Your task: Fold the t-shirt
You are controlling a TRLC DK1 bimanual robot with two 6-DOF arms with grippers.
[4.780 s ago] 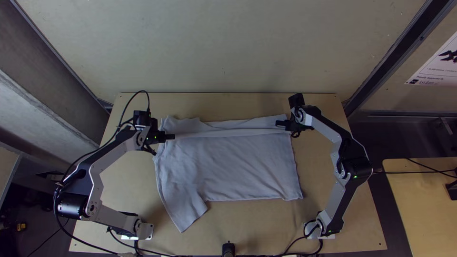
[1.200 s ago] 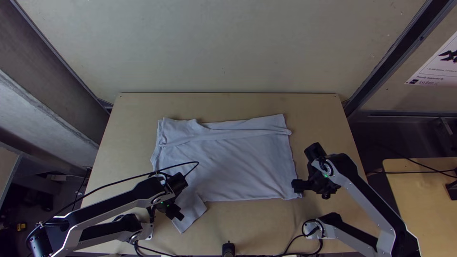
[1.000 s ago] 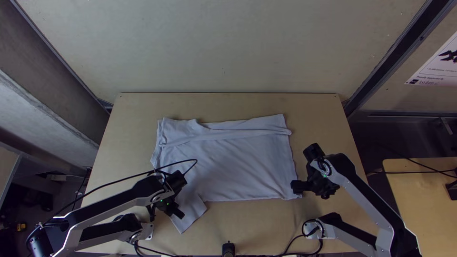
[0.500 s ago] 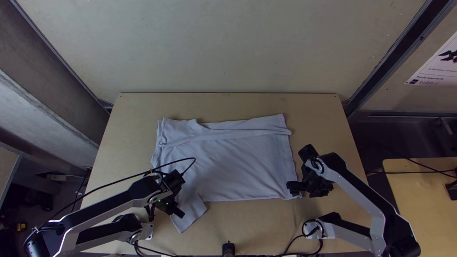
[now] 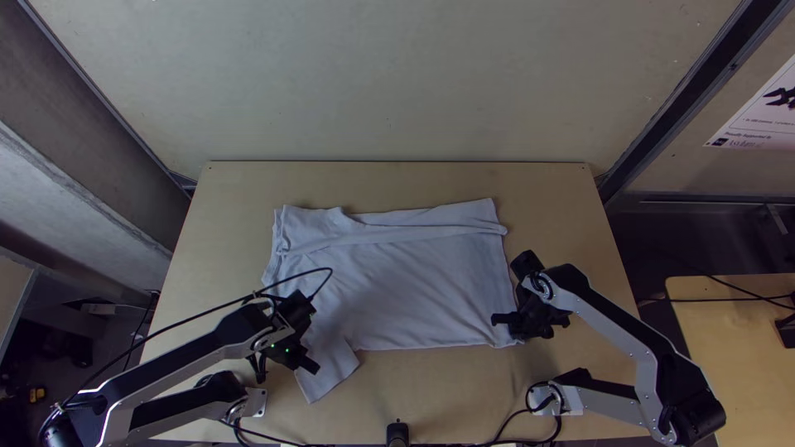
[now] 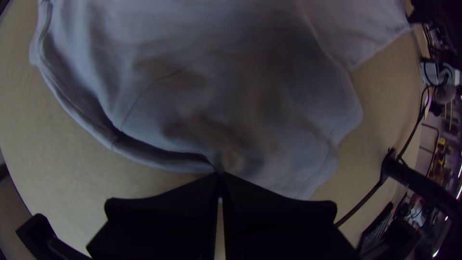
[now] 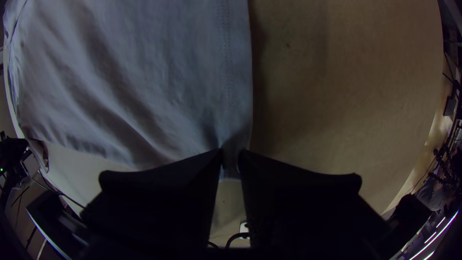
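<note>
Pinching the t-shirt (image 5: 406, 290) between closed left jaws and nearly closed right jaws, showing 1 far-side fold (image 5: 406, 235), apparently leaving near sleeve (image 5: 333, 374) and body unfinished.

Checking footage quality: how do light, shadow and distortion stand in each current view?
Top view: fairly even light, faint soft shadows on the table. Left wrist view: dim, dark shading in the t-shirt. Right wrist view: dim, shadow along the t-shirt's edge, bright streaks in the background. Both wrist views bend straight edges.

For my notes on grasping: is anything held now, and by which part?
The T-shirt: the left gripper pinches the sleeve's edge, the right gripper a hem corner.
</note>
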